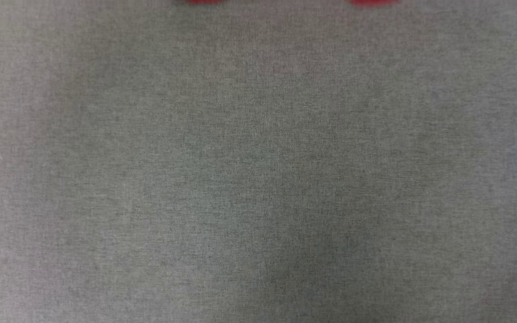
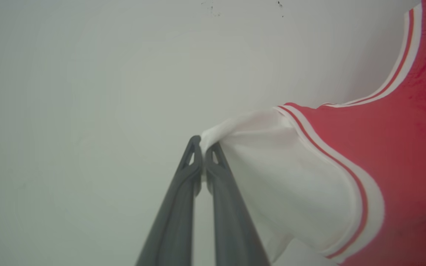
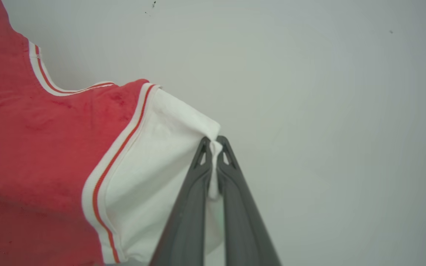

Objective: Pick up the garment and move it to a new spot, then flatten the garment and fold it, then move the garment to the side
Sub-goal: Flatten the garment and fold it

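The garment [image 2: 390,155] is a red jersey with white short sleeves and red-white striped trim. My left gripper [image 2: 203,146] is shut on the tip of one white sleeve, with the red body stretching off to the right of the left wrist view. My right gripper [image 3: 213,146] is shut on the other white sleeve, and there the garment [image 3: 31,147] spreads to the left. A pale plain surface lies behind both sleeves. In the head view two small red bits of the garment [image 1: 373,2] peek in at the top edge. The lettering is hidden.
A grey fabric-covered surface [image 1: 258,179] spreads across the head view, slightly blurred, with a soft shadow near the bottom middle.
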### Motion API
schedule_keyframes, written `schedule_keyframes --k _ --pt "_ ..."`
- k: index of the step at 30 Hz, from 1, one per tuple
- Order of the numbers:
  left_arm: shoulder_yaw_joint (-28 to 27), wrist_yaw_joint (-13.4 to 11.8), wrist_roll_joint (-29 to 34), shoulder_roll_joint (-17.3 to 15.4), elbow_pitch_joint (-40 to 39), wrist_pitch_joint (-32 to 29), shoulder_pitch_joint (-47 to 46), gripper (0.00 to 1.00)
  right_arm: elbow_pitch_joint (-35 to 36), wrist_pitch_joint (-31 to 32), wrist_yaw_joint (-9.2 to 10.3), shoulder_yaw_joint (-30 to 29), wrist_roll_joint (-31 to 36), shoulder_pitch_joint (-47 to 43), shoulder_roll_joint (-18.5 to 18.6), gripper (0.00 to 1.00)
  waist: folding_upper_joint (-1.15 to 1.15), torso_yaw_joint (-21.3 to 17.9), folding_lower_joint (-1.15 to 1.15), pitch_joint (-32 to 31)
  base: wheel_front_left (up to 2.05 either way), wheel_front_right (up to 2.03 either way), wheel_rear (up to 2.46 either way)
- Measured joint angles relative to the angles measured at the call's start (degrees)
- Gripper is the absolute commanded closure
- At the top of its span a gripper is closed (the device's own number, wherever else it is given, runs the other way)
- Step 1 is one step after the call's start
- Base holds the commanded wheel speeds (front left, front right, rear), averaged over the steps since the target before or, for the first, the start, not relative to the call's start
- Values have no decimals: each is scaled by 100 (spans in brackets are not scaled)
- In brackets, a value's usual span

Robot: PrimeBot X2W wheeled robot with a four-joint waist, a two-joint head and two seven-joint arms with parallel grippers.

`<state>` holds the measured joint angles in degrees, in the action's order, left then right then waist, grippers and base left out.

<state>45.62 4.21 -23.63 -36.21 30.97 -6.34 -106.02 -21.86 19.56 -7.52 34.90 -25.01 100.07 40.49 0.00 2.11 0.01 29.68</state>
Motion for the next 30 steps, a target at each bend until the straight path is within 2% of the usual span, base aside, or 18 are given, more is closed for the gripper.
schedule_keyframes --k 8,11,17,24,30 --pt "38 133 152 305 726 428 -826 100 -1084 -523 0 353 248 1013 -428 100 0 94 0 250 0 0 0" --pt "90 185 120 427 948 520 -887 100 -1402 -734 0 576 216 1138 -493 100 0 136 0 300 0 0 0" --pt "204 241 -2 466 1430 783 -740 100 -1892 -1107 0 1048 -41 1117 -549 100 0 125 0 444 0 0 0" --pt "374 285 -254 637 1951 1191 7 100 -2138 -1581 0 1557 -523 446 -514 100 0 121 0 473 0 0 0" --pt "355 302 -702 680 2102 1674 1145 100 -2229 -2137 0 1808 -947 -588 -531 100 0 51 -1 289 0 0 0"
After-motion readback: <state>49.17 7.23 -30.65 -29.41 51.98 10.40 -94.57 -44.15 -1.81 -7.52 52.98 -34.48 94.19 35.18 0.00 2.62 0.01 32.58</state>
